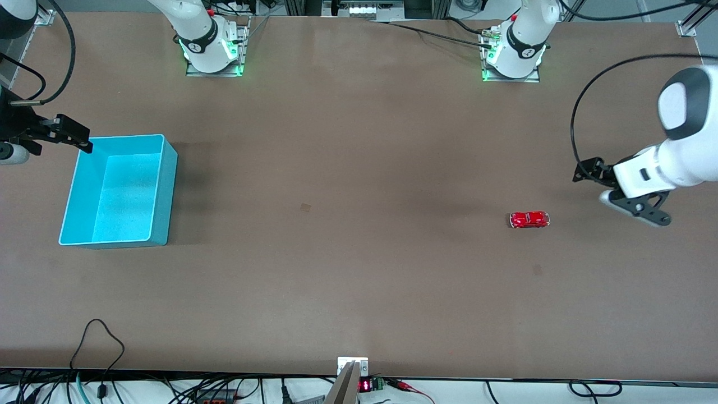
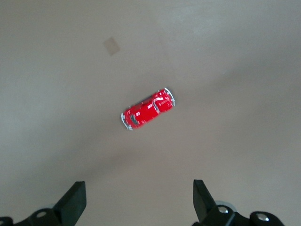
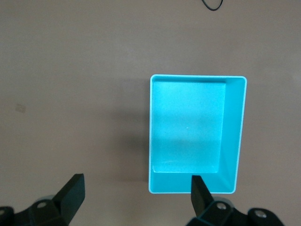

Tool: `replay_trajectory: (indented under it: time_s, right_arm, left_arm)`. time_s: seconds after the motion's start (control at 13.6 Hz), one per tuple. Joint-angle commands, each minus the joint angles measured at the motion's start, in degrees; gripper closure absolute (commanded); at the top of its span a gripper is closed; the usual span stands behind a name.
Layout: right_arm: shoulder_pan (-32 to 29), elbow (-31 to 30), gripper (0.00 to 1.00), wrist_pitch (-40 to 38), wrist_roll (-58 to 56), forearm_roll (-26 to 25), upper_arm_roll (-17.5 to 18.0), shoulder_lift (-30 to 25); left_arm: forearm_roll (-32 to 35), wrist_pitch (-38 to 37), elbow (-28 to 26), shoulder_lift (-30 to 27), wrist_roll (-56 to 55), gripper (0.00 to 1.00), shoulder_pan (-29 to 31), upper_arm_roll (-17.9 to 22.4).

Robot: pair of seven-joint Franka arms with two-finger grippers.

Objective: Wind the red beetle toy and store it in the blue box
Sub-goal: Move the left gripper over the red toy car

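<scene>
Table: brown matte top, with both arm bases along its farther edge and cables hanging past the nearer edge.
Right gripper: raised at the right arm's end of the table, over the farther corner of the box; in the right wrist view its two dark fingers stand wide apart with nothing between them.
Box: light cyan-blue open bin sitting flat toward the right arm's end of the table; its pale speckled floor is bare (the right wrist view looks straight down into it).
Mark: small darker square patch on the table, between box and car.
Car: tiny glossy red beetle on its wheels toward the left arm's end of the table, well apart from the box; in the left wrist view it lies at a slant, silvery bumpers showing at both ends.
Left gripper: raised over the table just beside the car, not touching it; the left wrist view shows its fingers spread wide, holding nothing.
</scene>
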Motion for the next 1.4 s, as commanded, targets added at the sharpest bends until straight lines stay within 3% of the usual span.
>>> replay_trajectory:
  time_s: [0.0, 0.59, 0.96, 1.32]
  right_arm:
    - [-1.25, 0.37, 0.00, -0.67, 0.49, 2.32, 0.12, -0.06]
    - [-0.11, 0.37, 0.00, -0.67, 4.44, 2.41, 0.74, 0.03]
    - [0.24, 0.37, 0.00, -0.75, 4.45, 2.41, 0.74, 0.03]
    - [-0.19, 0.37, 0.00, -0.75, 4.36, 2.41, 0.65, 0.03]
  left_arm:
    - [0.13, 5.44, -3.12, 2.26, 12.17, 0.00, 0.34, -0.17]
    - [5.91, 13.53, -3.30, 11.06, 36.81, 0.00, 0.17, -0.78]
    - [9.71, 27.32, -11.37, 11.86, 40.86, 0.00, -0.27, -3.42]
    - [11.38, 34.53, -15.16, 12.12, 45.51, 0.00, -1.07, -3.68]
